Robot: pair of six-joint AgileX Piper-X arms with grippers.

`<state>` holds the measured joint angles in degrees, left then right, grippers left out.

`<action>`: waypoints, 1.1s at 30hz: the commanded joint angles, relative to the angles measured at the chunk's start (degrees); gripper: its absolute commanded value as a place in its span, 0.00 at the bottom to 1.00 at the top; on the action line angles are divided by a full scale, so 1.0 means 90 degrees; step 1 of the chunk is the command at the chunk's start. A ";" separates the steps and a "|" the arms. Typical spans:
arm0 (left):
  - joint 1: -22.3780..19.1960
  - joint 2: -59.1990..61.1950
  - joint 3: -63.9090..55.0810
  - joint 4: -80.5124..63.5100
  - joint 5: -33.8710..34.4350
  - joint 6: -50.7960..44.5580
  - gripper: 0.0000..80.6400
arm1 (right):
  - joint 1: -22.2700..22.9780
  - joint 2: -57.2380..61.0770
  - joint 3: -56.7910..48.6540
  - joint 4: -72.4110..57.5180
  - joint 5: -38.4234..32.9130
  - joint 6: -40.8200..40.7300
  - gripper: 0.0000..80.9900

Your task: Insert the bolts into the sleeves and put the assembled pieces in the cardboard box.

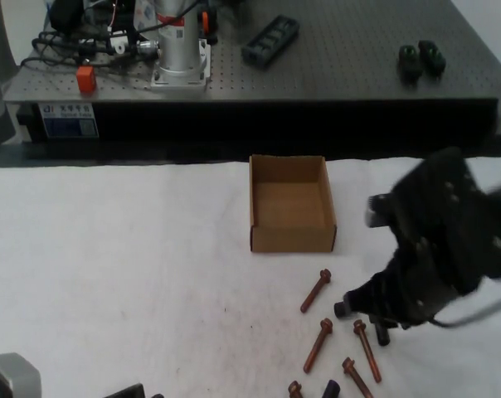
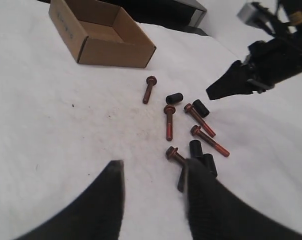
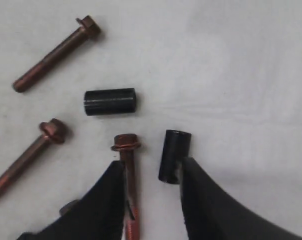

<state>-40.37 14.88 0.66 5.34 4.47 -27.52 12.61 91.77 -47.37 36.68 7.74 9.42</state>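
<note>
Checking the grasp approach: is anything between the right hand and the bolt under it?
Nothing covers the bolt; it lies between the fingers of the open right hand. But a black sleeve lies beside it, by one finger, and might get caught too.

In the right wrist view one finger (image 3: 98, 210) of the right gripper (image 3: 150, 167) covers part of the gripped-side bolt (image 3: 127, 150), whose shank then runs off the edge; the other finger hides one end of the near sleeve (image 3: 175, 147); a second bolt (image 3: 28, 155) is cut short; in the high view this gripper is blurred; in the left wrist view the cardboard box (image 2: 116, 54) is cropped, and the left gripper (image 2: 153, 167) hides the nearest bolt (image 2: 172, 152) past its head.
</note>
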 commanded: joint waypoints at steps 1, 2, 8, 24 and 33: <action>-0.0015 -0.0031 -0.0074 -0.0091 0.0155 0.0075 0.35 | -0.0012 -0.0067 -0.0386 0.0391 0.0080 -0.0052 0.33; -0.0015 -0.0031 -0.0074 -0.0091 0.0155 0.0063 0.35 | -0.0050 0.0103 -0.0539 0.0512 0.0074 -0.0052 0.33; -0.0015 -0.0031 -0.0074 -0.0091 0.0134 0.0066 0.35 | -0.0315 0.0482 -0.0761 0.0696 0.0077 -0.0052 0.33; -0.0015 0.2094 -0.0898 -0.0753 0.0369 0.0500 0.35 | -0.0500 0.0814 -0.0748 0.0613 -0.0567 -0.0174 0.33; -0.0015 0.6308 -0.3472 -0.0693 0.0818 0.2186 0.35 | -0.0515 0.0811 -0.0748 0.0596 -0.0568 -0.0498 0.17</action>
<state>-40.37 55.96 -16.60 -0.45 8.47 -16.24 8.18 99.02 -53.55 42.04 2.92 6.64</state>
